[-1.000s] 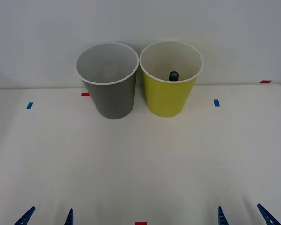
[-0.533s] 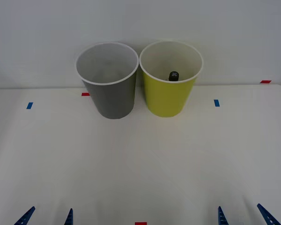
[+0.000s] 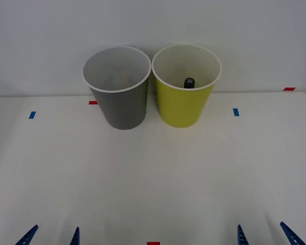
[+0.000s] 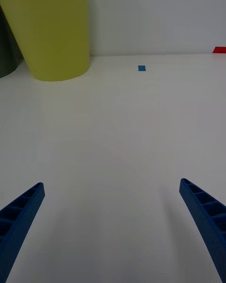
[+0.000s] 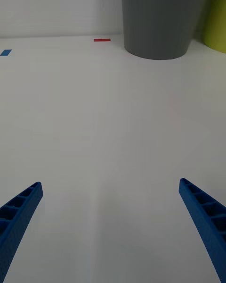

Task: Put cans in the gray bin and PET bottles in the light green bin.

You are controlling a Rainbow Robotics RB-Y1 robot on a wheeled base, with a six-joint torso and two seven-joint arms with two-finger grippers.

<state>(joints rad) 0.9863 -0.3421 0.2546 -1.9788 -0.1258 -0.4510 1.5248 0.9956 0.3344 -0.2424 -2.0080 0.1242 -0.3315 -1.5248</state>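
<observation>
Bins: gray bin (image 3: 117,87) and green bin (image 3: 186,84) stood upright side by side at the far edge of the table (image 3: 153,173), rims nearly touching, gray on the left, green on the right.
Gray bin: white rim, pale inside, nothing visible inside from the front view; its lower wall also showed in the left wrist view (image 5: 162,19).
Green bin: white rim, pale inside; its wall showed in the right wrist view (image 4: 52,28).
Bottle: only the black cap (image 3: 189,82) was visible, inside the green bin near its front wall; body hidden by the bin wall.
Left gripper: (image 3: 51,236) sat low at the near left edge of the table, well apart from the bins; fingers (image 5: 21,212) spread apart, holding nothing.
Right gripper: (image 3: 265,235) sat low at the near right edge, well apart from the bins; fingers (image 4: 202,212) spread apart, holding nothing.
Tape: 2 blue marks (image 3: 32,115) (image 3: 236,112) left and right of the bins, red marks beside the gray bin (image 3: 93,102), at the far right (image 3: 289,89) and at the near edge (image 3: 153,243).
</observation>
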